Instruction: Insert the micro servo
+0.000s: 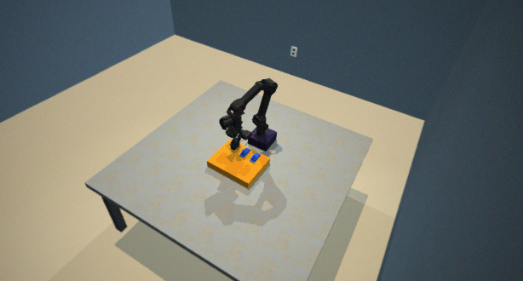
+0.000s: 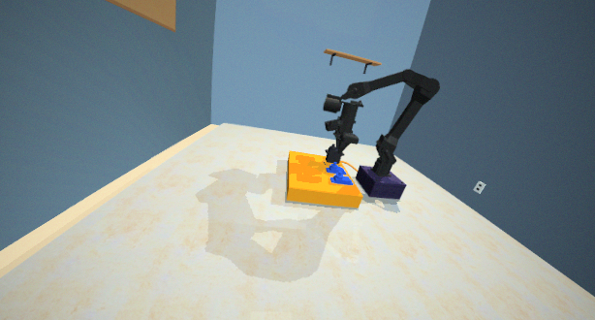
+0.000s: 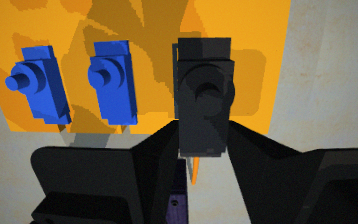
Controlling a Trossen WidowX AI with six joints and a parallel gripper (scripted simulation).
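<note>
The loose micro servo is near-black. It stands between the fingers of my gripper, which is shut on it. Its output shaft faces the wrist camera, so it points up. An orange cable trails from its lower end in the wrist view. It looks larger than the seated servos, close over the back part of the orange deck. The marked pocket is mostly hidden beneath it; a thin dark strip shows along its left side. Whether the servo touches the deck I cannot tell.
Two blue servos sit in the deck in a row beside the held one: the nearer and the farther. The arm's dark purple base stands just behind the deck.
</note>
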